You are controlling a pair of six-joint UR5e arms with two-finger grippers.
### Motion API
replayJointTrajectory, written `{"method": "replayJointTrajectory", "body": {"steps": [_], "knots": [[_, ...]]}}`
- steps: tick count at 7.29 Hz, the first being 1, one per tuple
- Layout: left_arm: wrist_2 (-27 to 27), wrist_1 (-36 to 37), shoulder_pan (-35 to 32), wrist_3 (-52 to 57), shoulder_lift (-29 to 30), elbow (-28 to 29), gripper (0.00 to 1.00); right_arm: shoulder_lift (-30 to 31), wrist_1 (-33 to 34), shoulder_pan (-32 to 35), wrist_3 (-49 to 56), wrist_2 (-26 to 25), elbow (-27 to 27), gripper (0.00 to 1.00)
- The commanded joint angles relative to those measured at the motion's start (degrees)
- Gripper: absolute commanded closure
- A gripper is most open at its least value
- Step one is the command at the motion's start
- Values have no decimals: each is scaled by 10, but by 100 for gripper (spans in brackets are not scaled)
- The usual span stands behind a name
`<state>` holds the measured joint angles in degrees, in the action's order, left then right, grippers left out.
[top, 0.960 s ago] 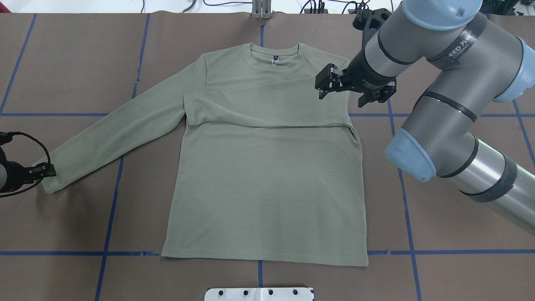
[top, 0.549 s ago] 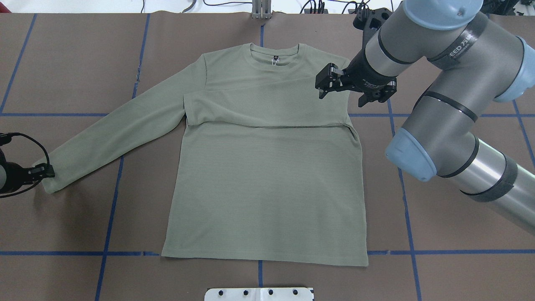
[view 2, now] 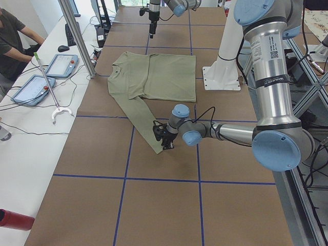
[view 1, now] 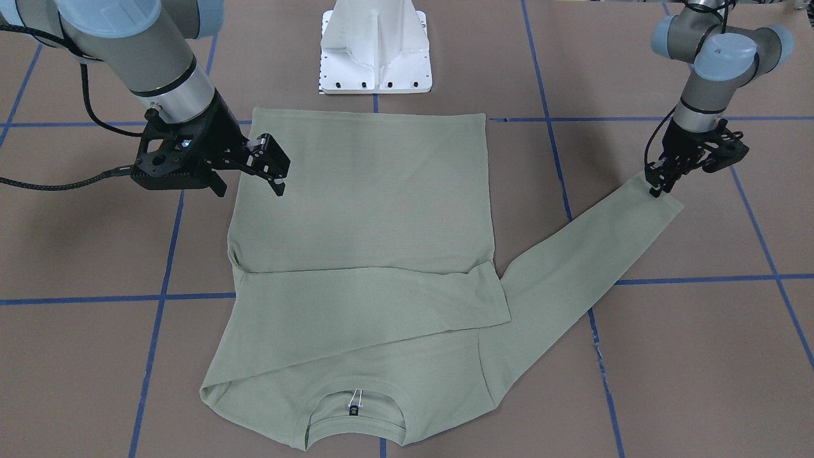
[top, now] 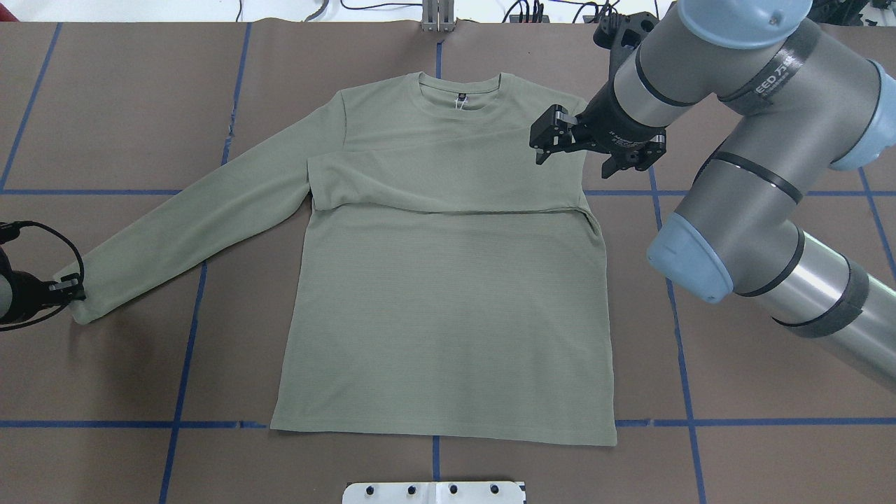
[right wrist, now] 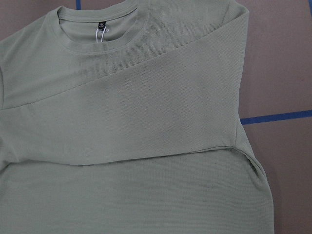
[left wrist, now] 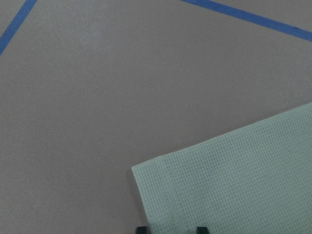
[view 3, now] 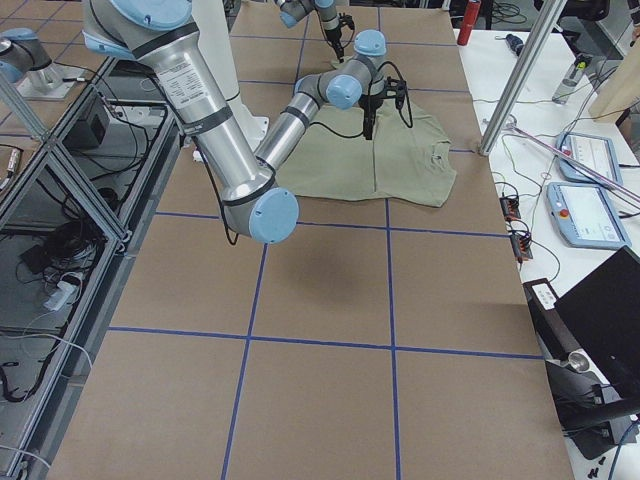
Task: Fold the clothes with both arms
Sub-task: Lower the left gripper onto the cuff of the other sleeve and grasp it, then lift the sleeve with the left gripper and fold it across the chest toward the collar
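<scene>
The shirt (top: 448,315) lies flat and face up in the middle of the table (top: 126,105), a matte brown, paper-like surface crossed by a grid of blue tape lines (top: 105,423). It is a pale sage-green knit. The left wrist view shows a fine waffle-like weave and a stitched double hem at the cuff (left wrist: 161,195). The body is a near rectangle with a straight hem toward the robot, just beyond the white metal pedestal base (view 1: 375,51). The round neckline is ribbed and carries a small black neck label (top: 460,96).

The sleeve on the right arm's side is folded across the chest (top: 448,175) as a broad, slightly slanted band with a clean lower edge. The other sleeve stretches out straight and tapering toward the left arm.

The left gripper (top: 73,288) sits low at that sleeve's cuff; its black fingertips (left wrist: 141,229) stand apart at the hem's edge, unclenched, and the cloth lies flat. The right gripper (view 1: 280,175) hovers over the shoulder beside the folded sleeve, its fingers spread and holding nothing.
</scene>
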<state>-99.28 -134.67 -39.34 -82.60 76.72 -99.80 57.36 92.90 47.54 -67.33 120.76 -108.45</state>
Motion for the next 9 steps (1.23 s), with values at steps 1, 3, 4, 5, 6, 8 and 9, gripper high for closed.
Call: {"method": "replayJointTrajectory", "body": {"steps": [1, 3, 4, 5, 6, 8, 9], "knots": [[1, 0, 8, -3, 0, 0, 78, 0, 0, 0, 0, 0, 0, 0], [1, 1, 8, -15, 0, -7, 100, 0, 0, 0, 0, 1, -1, 0], [-2, 6, 8, -15, -1, -23, 100, 0, 0, 0, 0, 1, -2, 0], [-6, 56, 8, -15, 0, -62, 100, 8, 0, 1, 0, 1, -7, 0], [-10, 107, 8, -15, 0, -111, 100, 14, 0, 1, 0, 1, -12, 0], [-28, 166, 10, -15, 23, -177, 100, 42, 0, 1, 0, 1, -32, 0], [-28, 238, 10, -15, 93, -174, 100, 56, 0, 1, 0, 0, -40, 0]]}}
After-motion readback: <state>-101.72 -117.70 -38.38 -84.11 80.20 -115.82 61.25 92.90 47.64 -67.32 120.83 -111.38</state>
